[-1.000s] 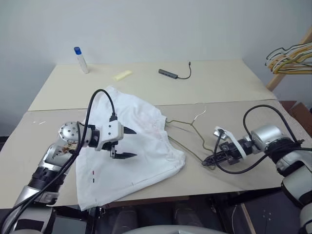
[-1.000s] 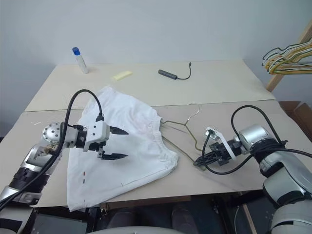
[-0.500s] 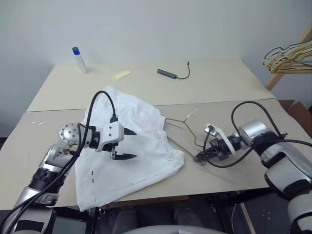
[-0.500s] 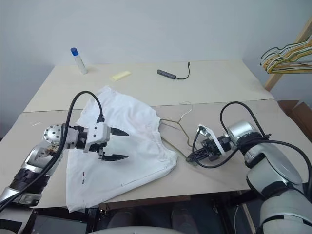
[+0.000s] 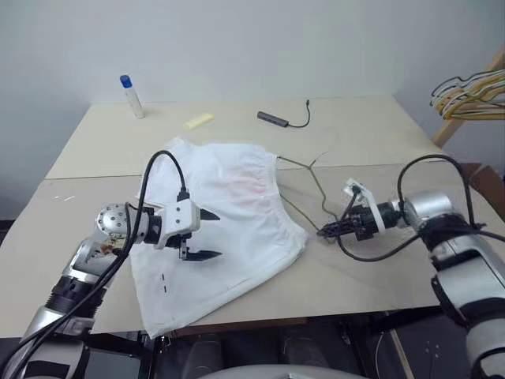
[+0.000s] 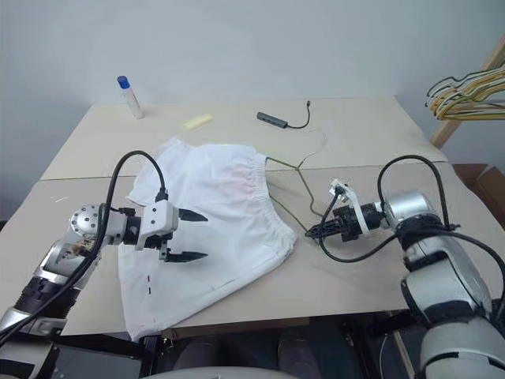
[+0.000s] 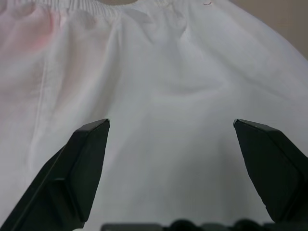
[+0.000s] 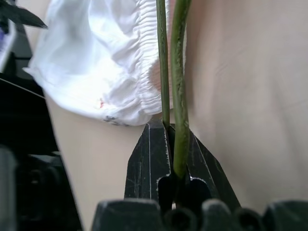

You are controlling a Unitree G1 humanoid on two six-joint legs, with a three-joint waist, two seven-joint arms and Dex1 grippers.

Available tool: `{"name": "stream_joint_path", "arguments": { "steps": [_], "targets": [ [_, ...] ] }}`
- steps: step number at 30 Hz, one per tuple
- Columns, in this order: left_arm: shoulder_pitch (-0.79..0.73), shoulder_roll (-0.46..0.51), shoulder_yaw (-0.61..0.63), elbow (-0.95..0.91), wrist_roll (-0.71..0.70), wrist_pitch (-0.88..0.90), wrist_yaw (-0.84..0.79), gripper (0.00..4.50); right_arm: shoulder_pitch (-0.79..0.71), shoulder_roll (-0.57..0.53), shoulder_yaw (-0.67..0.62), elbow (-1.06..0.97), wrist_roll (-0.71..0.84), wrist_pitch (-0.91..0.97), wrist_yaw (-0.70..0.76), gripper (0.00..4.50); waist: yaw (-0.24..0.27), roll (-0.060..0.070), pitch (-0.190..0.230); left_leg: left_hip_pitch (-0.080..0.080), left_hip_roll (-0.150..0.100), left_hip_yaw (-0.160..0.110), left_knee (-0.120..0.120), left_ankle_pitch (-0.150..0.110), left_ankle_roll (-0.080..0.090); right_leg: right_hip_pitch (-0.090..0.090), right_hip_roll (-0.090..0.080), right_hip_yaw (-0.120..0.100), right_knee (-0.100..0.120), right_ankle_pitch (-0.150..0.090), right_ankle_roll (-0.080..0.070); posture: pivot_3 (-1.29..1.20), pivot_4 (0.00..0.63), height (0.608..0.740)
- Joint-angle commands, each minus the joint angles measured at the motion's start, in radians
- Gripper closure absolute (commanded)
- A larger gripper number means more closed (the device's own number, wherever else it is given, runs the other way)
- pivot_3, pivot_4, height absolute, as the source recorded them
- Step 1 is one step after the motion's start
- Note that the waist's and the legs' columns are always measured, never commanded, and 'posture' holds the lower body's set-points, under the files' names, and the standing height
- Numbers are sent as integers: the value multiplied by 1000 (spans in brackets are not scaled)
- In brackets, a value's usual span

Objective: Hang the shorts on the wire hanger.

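White wrinkled fabric shorts (image 5: 225,229) spread on beige surface (image 5: 379,134) centre. Right claw (image 6: 313,234) clenched on thin olive-grey wire hanger (image 6: 304,178) at waistband, likely for threading. Left claw (image 5: 207,234) gaping above shorts, ready.

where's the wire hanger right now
In the left eye view the wire hanger lies right of centre on the table, one end tucked into the shorts, the other clamped in the right pincer.
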Motion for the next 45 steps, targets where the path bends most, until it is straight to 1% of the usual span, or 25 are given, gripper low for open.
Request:
{"name": "stream_joint_path", "arguments": {
  "steps": [1, 3, 6, 9, 11, 15, 18, 20, 22, 24, 26, 28, 34, 40, 43, 45],
  "targets": [
    [-40, 22, 71, -33, -71, 9, -20, 31, 59, -34, -104, -286, -30, -30, -124, 4500, -4, 0, 0, 0, 0, 0, 0, 0, 0, -1, 0, 0, 1, 0, 0, -29, 0, 740],
    [-89, 18, 112, -24, -108, 29, -6, 31, 122, -45, -137, -435, -57, -71, -186, 4500, -4, 0, 0, -3, 0, 0, 0, 0, 0, -4, 0, 1, 3, 0, 0, -40, 0, 740],
    [-185, 4, 176, 11, -156, 49, 29, 31, 180, -41, -167, -575, -91, -94, -259, 4500, -4, 0, 0, -6, 0, 0, 1, 0, 0, -9, 0, 1, 5, 0, 0, -52, 0, 740],
    [-351, 24, 263, 106, -265, 115, -11, 31, 222, -43, -140, -686, -167, -142, -317, 4500, -5, -1, 0, -7, 0, 1, 2, 0, 0, -8, 0, 0, 5, 0, 0, -59, 0, 740],
    [-430, 56, 262, 196, -248, 79, -68, 31, 235, -43, -113, -735, -215, -147, -343, 4500, -10, -1, 0, -7, 0, 1, 2, 0, 0, -9, 0, 0, 4, 0, 0, -61, 0, 740],
    [-537, 106, 170, 395, -127, -62, -202, 31, 247, -30, -92, -799, -257, -156, -356, 4500, -30, -1, 0, -6, -1, 1, 1, 0, 0, -8, 0, 0, 4, 0, 0, -66, 0, 740],
    [-603, 97, 123, 512, -120, -79, -338, 31, 248, -25, -79, -828, -271, -155, -349, 4500, -35, -1, 0, -6, -1, 1, 1, 1, 0, -8, 1, 0, 4, 0, 0, -75, 0, 740],
    [-615, 112, 49, 536, -130, -122, -374, 31, 246, -23, -69, -839, -286, -148, -346, 4500, -42, -1, 0, -6, 0, 1, 1, 1, -1, -9, 1, 0, 4, 0, 0, -77, 0, 740],
    [-626, 119, -30, 549, -137, -169, -377, 31, 244, -15, -67, -849, -300, -146, -356, 4500, -44, -1, 0, -7, 0, 1, 1, 1, -1, -9, 1, 0, 4, -1, 0, -81, 0, 740],
    [-645, 108, -81, 563, -146, -195, -377, 31, 237, -11, -68, -860, -295, -124, -344, 4500, -48, -1, 0, -7, 0, 1, 1, 1, -1, -9, 1, 0, 4, -1, 0, -84, 0, 740],
    [-662, 88, -112, 574, -157, -208, -377, 31, 231, -12, -62, -870, -304, -108, -337, 4500, -51, -1, 0, -8, 0, 0, 1, 1, -1, -9, 1, 1, 4, -1, 0, -92, 0, 740],
    [-676, 76, -142, 570, -191, -181, -377, 31, 231, -10, -61, -875, -307, -103, -335, 4500, -55, -1, 0, -8, 0, 0, 2, 1, -1, -9, 1, 1, 4, -1, 0, -95, 0, 740],
    [-681, 96, -266, 570, -214, -198, -377, 31, 233, -7, -59, -888, -314, -85, -335, 4500, -69, -1, 0, -7, 0, 0, 2, 1, 0, -9, 1, 1, 5, -1, 0, -104, 0, 740],
    [-683, 73, -307, 612, -215, -196, -377, 31, 225, -2, -57, -889, -317, -74, -327, 4500, -82, -1, 0, -7, 0, -1, 2, 1, 0, -9, 1, 1, 5, -1, 0, -102, 0, 740],
    [-688, 62, -316, 640, -200, -213, -377, 638, 221, 0, -56, -887, -318, -74, -325, 4500, -83, -1, 0, -7, 0, -1, 2, 1, 0, -9, 1, 0, 5, -1, 1, -100, 0, 740],
    [-689, 60, -325, 651, -189, -218, -377, 1279, 216, 3, -56, -883, -318, -70, -324, 4500, -83, -1, 0, -7, 0, -1, 2, 1, 0, -9, 1, 0, 5, -1, 1, -98, 0, 740]
  ]
}}
